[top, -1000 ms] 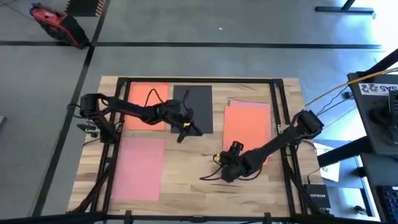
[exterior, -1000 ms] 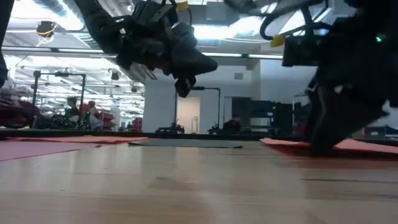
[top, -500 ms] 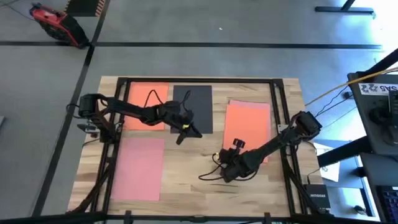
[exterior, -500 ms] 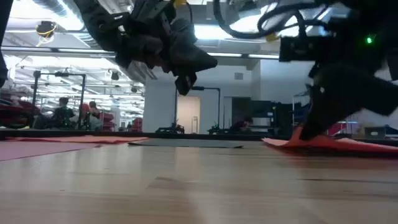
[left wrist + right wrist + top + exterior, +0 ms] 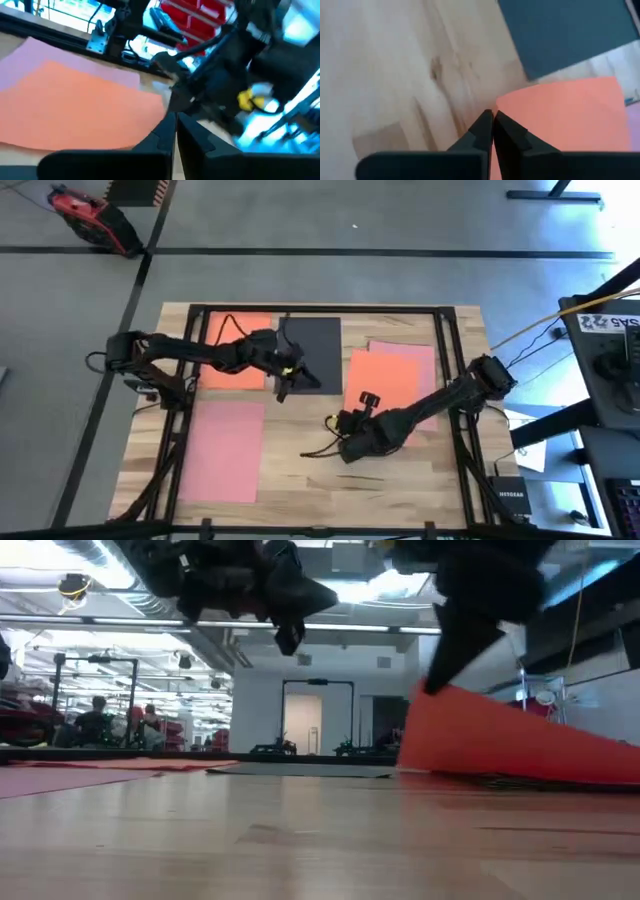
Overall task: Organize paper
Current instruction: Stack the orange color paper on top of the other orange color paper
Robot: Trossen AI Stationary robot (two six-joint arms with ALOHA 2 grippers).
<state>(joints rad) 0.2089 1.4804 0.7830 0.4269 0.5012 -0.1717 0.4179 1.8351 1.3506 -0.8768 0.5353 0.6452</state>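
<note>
Barely begun: my right jaws (image 5: pixel 345 423) clamp the orange sheet's (image 5: pixel 385 380) corner, my left jaws (image 5: pixel 282 392) hover together; black (image 5: pixel 312 340) and pink (image 5: pixel 225 452) sheets lie unstacked.

I am working in a robotics lab or open workshop hall. The wooden tabletop (image 5: pixel 310 480) stands on a bare grey concrete floor (image 5: pixel 380 275) marked with dark tape lines (image 5: pixel 400 252). Beyond the tabletop, the low view shows a large industrial room: exposed ducts and pipes under the ceiling (image 5: pixel 90 560), rows of strip lights, and a white wall with a dark-framed doorway (image 5: pixel 317 718). To the left of that doorway, people (image 5: pixel 97 720) sit among racks and equipment. Right of the tabletop stands a black equipment cart (image 5: pixel 605 370) with a yellow cable (image 5: pixel 540 328) running to it. A red device (image 5: pixel 85 215) lies on the floor beyond the tabletop's far left corner.
</note>
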